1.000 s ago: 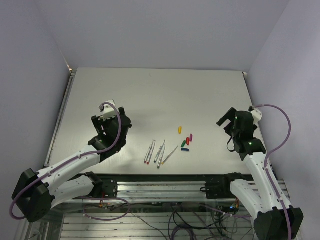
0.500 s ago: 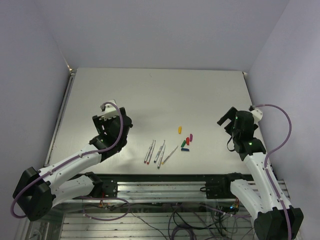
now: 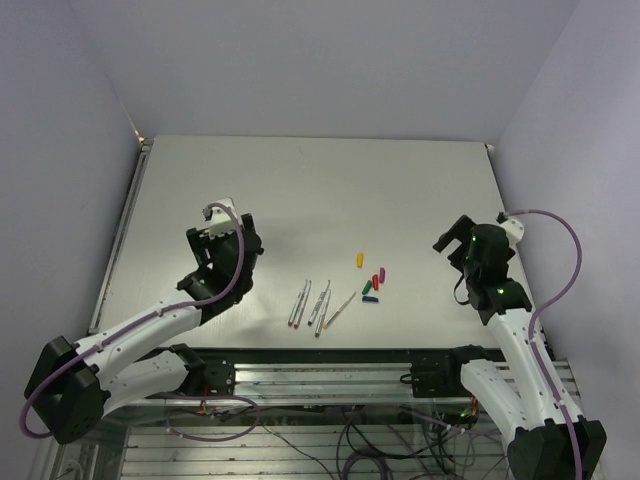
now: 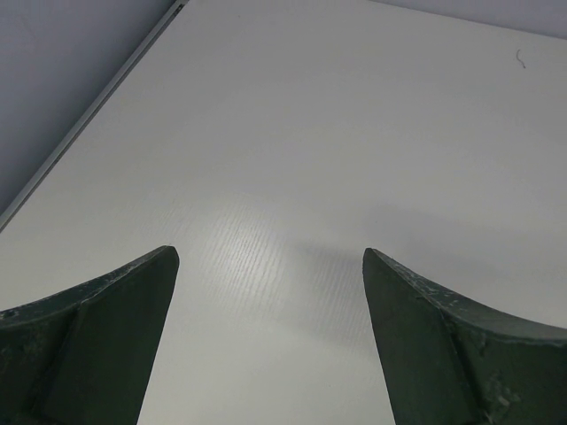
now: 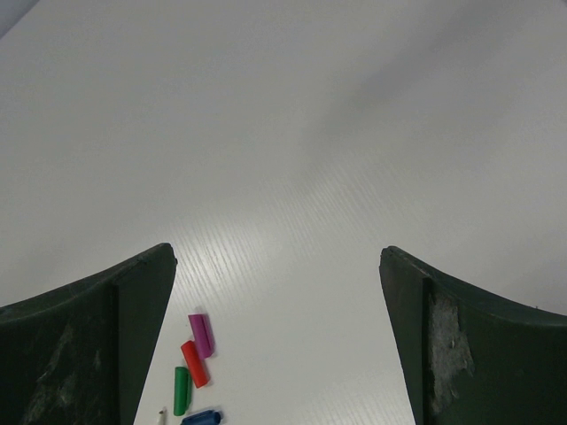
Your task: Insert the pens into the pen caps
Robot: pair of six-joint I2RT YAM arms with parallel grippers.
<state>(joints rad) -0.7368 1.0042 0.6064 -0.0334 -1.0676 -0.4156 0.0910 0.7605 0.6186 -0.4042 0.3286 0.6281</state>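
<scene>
Both arms hang over the worktop [image 3: 300, 180] with nothing in them. The left end effector [image 4: 270, 257] has its jaws spread wide above bare surface, and the right end effector [image 5: 277, 252] is just as wide, gripping nothing.

The pens [image 3: 318, 305] lie close together in a loose fan near the front edge, between the two arms. The pen caps [image 3: 373, 284] sit clustered just to their right, with a yellow cap [image 3: 359, 260] a little apart behind them. In the right wrist view, a few caps show low and to the left, off that end effector's centre line.

To my eye the step in hand is the first reach. The left arm would do well to come down across the barrel of an outer pen, not along it, so the neighbours aren't dragged — and the right should shift toward the cluster and single out one cap.
</scene>
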